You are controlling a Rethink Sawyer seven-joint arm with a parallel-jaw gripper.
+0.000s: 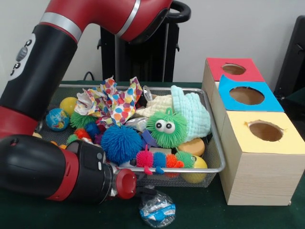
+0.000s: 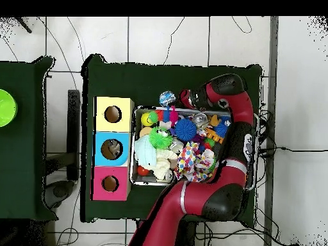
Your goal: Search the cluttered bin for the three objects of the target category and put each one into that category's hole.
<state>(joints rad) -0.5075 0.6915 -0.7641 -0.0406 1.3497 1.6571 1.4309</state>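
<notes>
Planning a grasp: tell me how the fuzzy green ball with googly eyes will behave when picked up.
The fuzzy green ball with googly eyes looks soft and light; its thin rubbery hairs would probably squash and slip under a grip. Being round and perched atop the clutter in the wire mesh bin, it may roll off if nudged.

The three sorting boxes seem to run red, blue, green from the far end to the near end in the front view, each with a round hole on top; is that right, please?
Not quite: the nearest box has a yellow top, not green, as the front view shows. The red box and blue box are as you say, each with a round hole.
</notes>
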